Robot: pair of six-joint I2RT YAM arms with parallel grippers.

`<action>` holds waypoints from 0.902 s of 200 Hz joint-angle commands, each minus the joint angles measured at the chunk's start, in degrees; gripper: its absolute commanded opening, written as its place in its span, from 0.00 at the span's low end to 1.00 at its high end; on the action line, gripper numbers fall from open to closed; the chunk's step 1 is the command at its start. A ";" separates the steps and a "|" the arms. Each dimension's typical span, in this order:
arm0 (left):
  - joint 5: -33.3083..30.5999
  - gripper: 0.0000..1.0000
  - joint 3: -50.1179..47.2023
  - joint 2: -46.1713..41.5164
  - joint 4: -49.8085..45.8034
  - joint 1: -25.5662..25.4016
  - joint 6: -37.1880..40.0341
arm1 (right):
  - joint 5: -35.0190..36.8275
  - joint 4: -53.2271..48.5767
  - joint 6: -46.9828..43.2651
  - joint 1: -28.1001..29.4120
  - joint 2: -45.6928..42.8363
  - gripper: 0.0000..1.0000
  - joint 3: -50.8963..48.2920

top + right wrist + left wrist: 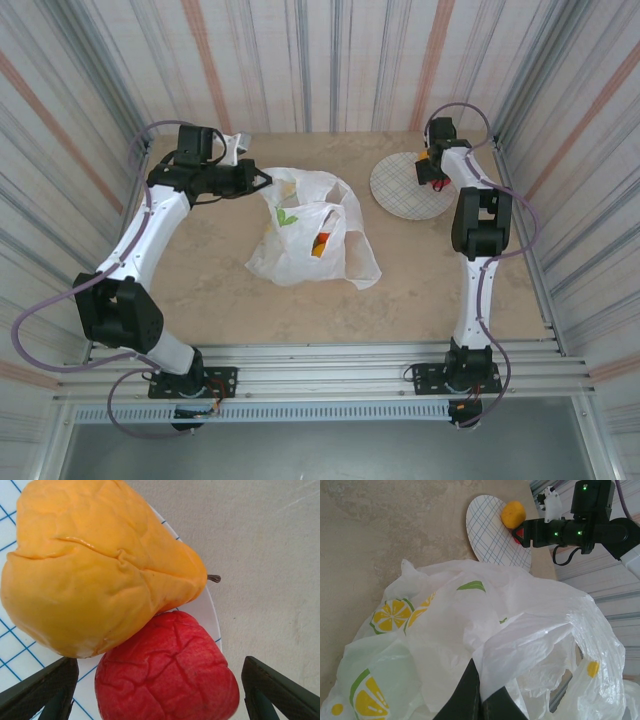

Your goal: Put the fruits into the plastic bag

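1 plastic bag [310, 240], mid-table, fruit showing inside. left gripper [479, 702] pinched together on its rim. 1 checked plate [400, 195], far right: red fruit [167, 672] between the parted jaws of right gripper [159, 690], touching yellow fruit [100, 565]. advice: centre on red alone, close gently.

- Left arm [150, 235]: base at near left. The upper link leans out to an elbow on the left, and the forearm reaches forward and inward.
- Left hand [262, 181]: points toward the centre, tilted downward. Its fingers [470, 690] are pressed together, pinching a fold of the plastic bag [305, 235].
- Right arm [470, 260]: base at near right. It stretches almost straight forward, with the wrist turned inward at the far end.
- Right hand [427, 172]: angled downward. Its fingers [42, 690] are spread wide, gripping nothing.
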 commanded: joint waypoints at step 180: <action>4.23 0.00 -1.37 -2.91 2.83 0.83 -2.80 | -11.84 6.22 13.31 2.05 -31.37 0.55 -31.60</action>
